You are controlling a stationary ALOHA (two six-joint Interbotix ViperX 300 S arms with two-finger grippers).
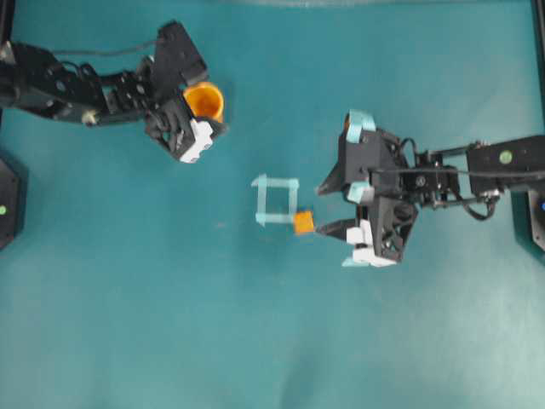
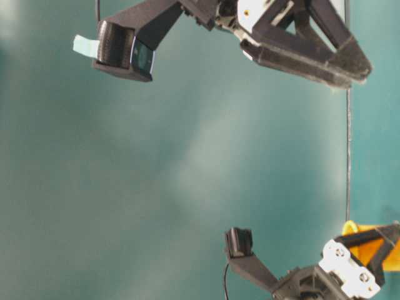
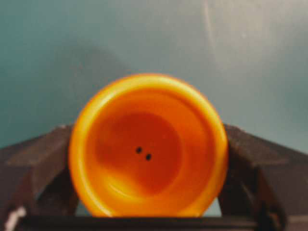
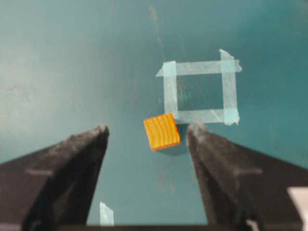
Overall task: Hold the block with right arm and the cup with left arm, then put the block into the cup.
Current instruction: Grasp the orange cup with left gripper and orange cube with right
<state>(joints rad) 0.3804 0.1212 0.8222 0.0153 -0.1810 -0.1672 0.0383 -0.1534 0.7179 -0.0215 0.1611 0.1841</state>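
At 3 o'clock of block [image 4: 161, 131], right claw [image 4: 147, 137] spread wide; block could be knocked away. Left claw [image 3: 147, 144] around cup [image 3: 147, 147], pinch unclear; cup could tip.

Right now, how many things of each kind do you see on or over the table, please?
Cup: 1
Block: 1
Tape square outline: 1
Robot grippers: 2, left gripper and right gripper
Total: 5
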